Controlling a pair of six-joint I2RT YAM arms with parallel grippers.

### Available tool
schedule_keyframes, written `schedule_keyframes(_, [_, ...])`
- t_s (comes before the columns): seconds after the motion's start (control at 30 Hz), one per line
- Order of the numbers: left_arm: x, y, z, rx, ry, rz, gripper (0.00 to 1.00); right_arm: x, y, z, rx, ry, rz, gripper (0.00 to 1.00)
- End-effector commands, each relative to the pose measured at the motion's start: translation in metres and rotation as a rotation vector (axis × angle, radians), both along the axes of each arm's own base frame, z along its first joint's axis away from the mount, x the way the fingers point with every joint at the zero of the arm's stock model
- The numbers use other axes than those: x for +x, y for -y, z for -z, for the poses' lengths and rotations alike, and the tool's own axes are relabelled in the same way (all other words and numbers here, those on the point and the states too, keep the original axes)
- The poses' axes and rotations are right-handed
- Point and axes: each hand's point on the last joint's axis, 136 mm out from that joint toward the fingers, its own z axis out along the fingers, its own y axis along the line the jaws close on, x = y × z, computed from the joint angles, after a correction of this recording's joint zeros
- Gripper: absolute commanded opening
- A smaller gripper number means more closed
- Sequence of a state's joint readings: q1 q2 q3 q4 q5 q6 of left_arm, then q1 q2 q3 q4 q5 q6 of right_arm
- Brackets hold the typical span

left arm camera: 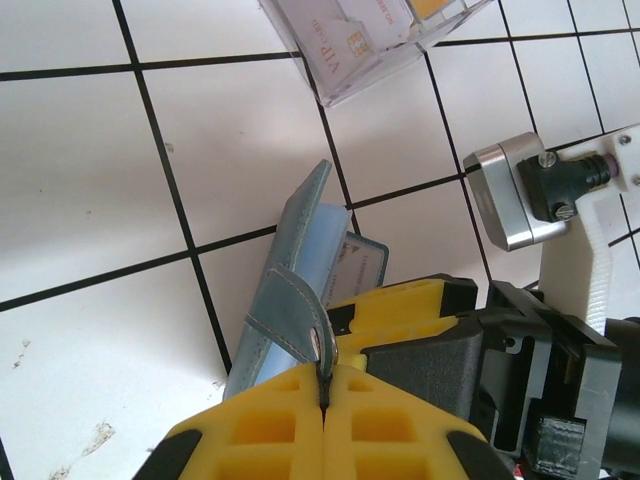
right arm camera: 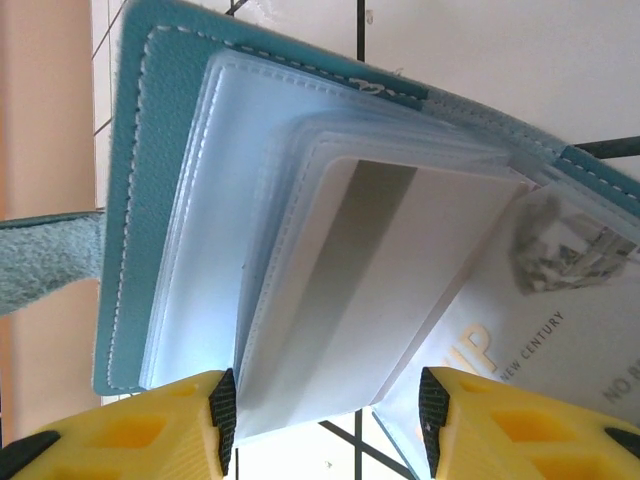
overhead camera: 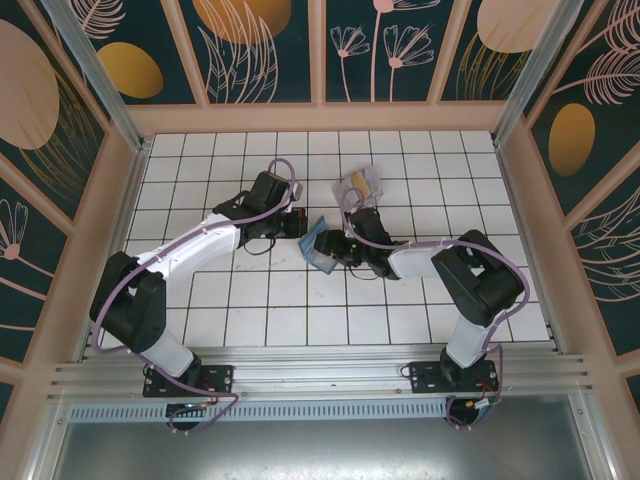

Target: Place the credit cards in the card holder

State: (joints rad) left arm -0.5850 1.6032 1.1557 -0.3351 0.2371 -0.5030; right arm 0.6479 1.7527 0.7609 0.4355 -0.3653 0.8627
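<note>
Left wrist view: left fingers (left arm camera: 325, 388) clamp a card holder (left arm camera: 293, 252) by its strap, propping it open while right fingers (right arm camera: 326, 406) stand open around its clear sleeves.

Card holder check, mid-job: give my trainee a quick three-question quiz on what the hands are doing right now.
1. True or false: the left hand is shut on a leaf of the card holder.
2. Between the right hand fingers sits: A) a grey-striped card, B) a pen, C) nothing.
3. Fill in: in the top view, the spare cards appear ___ the card holder (above/below).

Key: 1 false; 2 A; 3 above.
</note>
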Motion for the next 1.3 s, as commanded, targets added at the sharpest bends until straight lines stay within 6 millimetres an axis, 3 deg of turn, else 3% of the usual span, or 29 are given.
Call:
schedule_keyframes(0.0, [-0.001, 0.001, -0.006, -0.035, 0.009, 0.0, 0.0, 0.002, 0.008, 0.002, -0.028, 0.011, 0.01, 0.51])
schedule_keyframes(0.13, [-0.002, 0.0, -0.003, -0.033, 0.003, 0.001, 0.0, 0.006, 0.005, -0.005, -0.035, 0.033, -0.005, 0.59])
schedule_keyframes(0.5, [-0.004, -0.001, -0.001, -0.033, -0.001, 0.001, 0.0, 0.009, 0.002, -0.011, -0.02, 0.046, -0.023, 0.65])
schedule_keyframes(0.83, [-0.004, -0.003, -0.001, -0.032, -0.001, -0.003, 0.0, 0.028, 0.019, -0.031, -0.011, 0.089, 0.0, 0.69])
schedule_keyframes(1.0, [-0.004, -0.001, 0.0, -0.035, -0.003, -0.001, 0.0, 0.03, 0.024, -0.022, -0.033, 0.072, 0.001, 0.69])
schedule_keyframes(1.27, [-0.003, -0.001, 0.002, -0.034, -0.009, 0.0, 0.0, 0.031, 0.011, -0.03, 0.005, 0.069, -0.03, 0.68])
